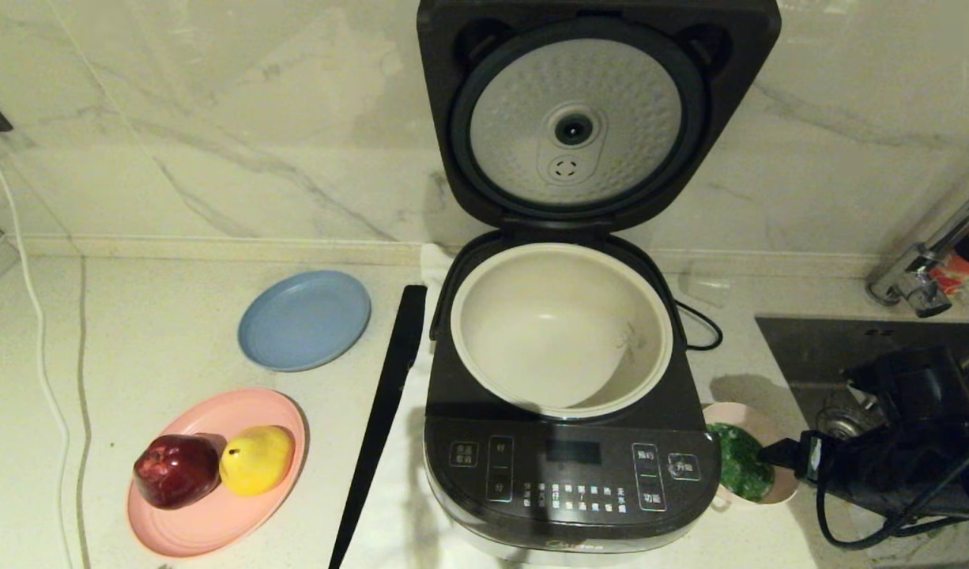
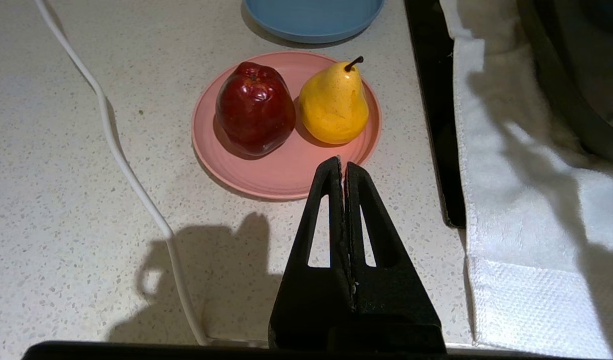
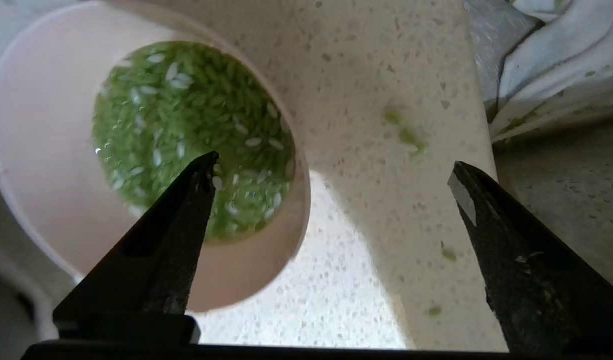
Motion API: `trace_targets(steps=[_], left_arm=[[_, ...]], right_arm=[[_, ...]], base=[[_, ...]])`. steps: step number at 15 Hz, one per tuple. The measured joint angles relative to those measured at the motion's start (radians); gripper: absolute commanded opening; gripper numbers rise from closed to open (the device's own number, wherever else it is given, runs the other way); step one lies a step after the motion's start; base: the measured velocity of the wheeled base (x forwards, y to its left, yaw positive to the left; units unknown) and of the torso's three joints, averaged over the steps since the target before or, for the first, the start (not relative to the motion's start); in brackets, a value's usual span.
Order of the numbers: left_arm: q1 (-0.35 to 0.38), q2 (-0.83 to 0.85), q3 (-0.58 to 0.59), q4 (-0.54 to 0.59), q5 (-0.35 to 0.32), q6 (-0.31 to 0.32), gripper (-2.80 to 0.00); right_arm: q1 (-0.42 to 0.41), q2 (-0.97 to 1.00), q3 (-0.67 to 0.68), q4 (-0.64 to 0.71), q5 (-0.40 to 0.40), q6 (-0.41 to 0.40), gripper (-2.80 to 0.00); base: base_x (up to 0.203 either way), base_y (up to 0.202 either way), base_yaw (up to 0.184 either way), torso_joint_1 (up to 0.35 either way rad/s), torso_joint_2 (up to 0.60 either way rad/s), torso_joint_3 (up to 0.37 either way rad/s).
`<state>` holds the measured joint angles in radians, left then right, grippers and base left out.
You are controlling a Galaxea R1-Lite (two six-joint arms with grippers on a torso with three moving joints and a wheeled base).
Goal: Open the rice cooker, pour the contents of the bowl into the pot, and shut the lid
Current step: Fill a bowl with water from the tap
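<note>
Your right end effector [image 3: 331,170], fingers apart, straddles the bowl [image 3: 46,200] rim; left end effector [image 2: 342,167] together; lid [image 1: 595,118] up.

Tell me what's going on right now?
Right gripper open, straddling bowl rim. Left gripper shut, parked by pink plate. Lid up, pot empty. Nothing in the way.

Pot [image 1: 562,328] unobstructed under raised lid [image 1: 575,118]

head overhead, wrists close, facing counter [image 1: 160,332]
</note>
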<state>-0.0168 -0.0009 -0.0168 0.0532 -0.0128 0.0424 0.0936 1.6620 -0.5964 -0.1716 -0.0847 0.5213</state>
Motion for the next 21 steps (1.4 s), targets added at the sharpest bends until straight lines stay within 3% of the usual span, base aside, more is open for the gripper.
trace_targets(steps=[13, 14, 21], left_arm=[[0.0, 0.0, 0.0, 0.0, 0.0, 0.0, -2.8], [0.0, 0.0, 0.0, 0.0, 0.0, 0.0, -2.8], [0.0, 0.0, 0.0, 0.0, 0.0, 0.0, -2.8]], right_arm=[[-0.01, 0.078, -0.001, -0.031, -0.018, -0.001, 0.0], [-0.01, 0.08, -0.001, -0.031, -0.018, -0.001, -2.8], [-0.009, 0.09, -0.002, -0.033, -0.017, -0.001, -2.8]], base=[[0.0, 0.0, 0.0, 0.0, 0.0, 0.0], [0.0, 0.0, 0.0, 0.0, 0.0, 0.0], [0.0, 0.0, 0.0, 0.0, 0.0, 0.0]])
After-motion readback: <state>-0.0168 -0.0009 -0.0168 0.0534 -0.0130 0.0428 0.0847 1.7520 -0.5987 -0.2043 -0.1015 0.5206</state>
